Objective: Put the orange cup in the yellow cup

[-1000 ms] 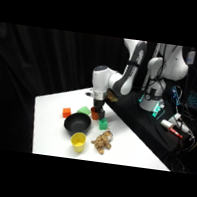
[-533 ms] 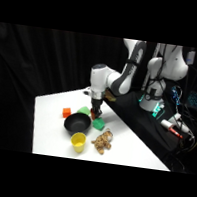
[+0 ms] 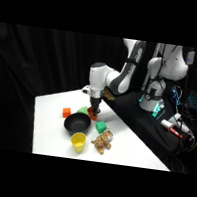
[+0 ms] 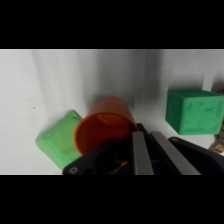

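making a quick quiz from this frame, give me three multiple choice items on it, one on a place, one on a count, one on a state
1. Where is the gripper?
A. over the yellow cup
B. down at the orange cup, behind the black bowl
C. over the toy animal

2. How many green blocks show in the wrist view?
A. none
B. two
C. four

3. What is in the yellow cup?
A. nothing
B. the orange cup
C. a green block

Key:
1 B: the gripper is low at the orange cup, just past the black bowl.
2 B: the light green block beside the cup, the darker green block apart.
3 A: it stands alone at the table's front.
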You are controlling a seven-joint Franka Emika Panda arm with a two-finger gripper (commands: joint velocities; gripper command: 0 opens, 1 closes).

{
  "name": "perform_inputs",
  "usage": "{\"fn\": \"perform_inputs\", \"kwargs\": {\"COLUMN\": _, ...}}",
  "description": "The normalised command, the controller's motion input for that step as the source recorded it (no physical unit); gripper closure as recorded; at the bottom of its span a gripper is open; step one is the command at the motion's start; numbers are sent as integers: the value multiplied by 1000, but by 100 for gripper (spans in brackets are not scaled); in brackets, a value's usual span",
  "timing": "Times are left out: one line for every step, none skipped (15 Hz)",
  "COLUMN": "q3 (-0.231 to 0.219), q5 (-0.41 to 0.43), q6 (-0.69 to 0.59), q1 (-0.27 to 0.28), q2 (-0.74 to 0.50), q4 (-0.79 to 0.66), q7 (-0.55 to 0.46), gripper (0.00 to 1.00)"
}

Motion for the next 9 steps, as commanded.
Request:
{"fn": "perform_inputs", "kwargs": {"q3": -185, "q5": -324, "q6": -340, "q1": 188, "q2": -302, "q4": 15, "q7": 229, "gripper": 95}}
{"fn": "perform_inputs", "kwargs": {"q3": -172, "q5": -338, "q6": -422, "q1": 192, "q2": -358, "q4": 27, "q7": 238, "gripper": 95}}
{"fn": "perform_inputs", "kwargs": {"q3": -142, "q5": -331, "q6": -478, "q1": 181, "q2": -386, "q4": 44, "q7": 241, "gripper": 95}}
{"fn": "perform_inputs", "kwargs": {"q3": -93, "q5": -302, "q6": -503, "q1": 159, "q2": -401, "q4": 64, "q7": 220, "gripper": 95}}
{"fn": "perform_inputs", "kwargs": {"q3": -39, "q5": -254, "q6": -495, "q1": 126, "q2": -385, "q4": 82, "q7": 182, "gripper": 95}}
{"fn": "perform_inputs", "kwargs": {"q3": 3, "q5": -226, "q6": -472, "q1": 108, "q2": -354, "q4": 113, "q7": 174, "gripper": 95}}
{"fn": "perform_inputs", "kwargs": {"q3": 36, "q5": -203, "q6": -439, "q1": 89, "q2": -310, "q4": 132, "q7": 160, "gripper": 95}}
{"fn": "perform_inputs", "kwargs": {"q3": 66, "q5": -180, "q6": -410, "q1": 77, "q2": -267, "q4": 151, "q7": 150, "gripper": 95}}
{"fn": "perform_inputs", "kwargs": {"q3": 86, "q5": -178, "q6": -378, "q1": 73, "q2": -227, "q4": 164, "q7": 153, "gripper": 95}}
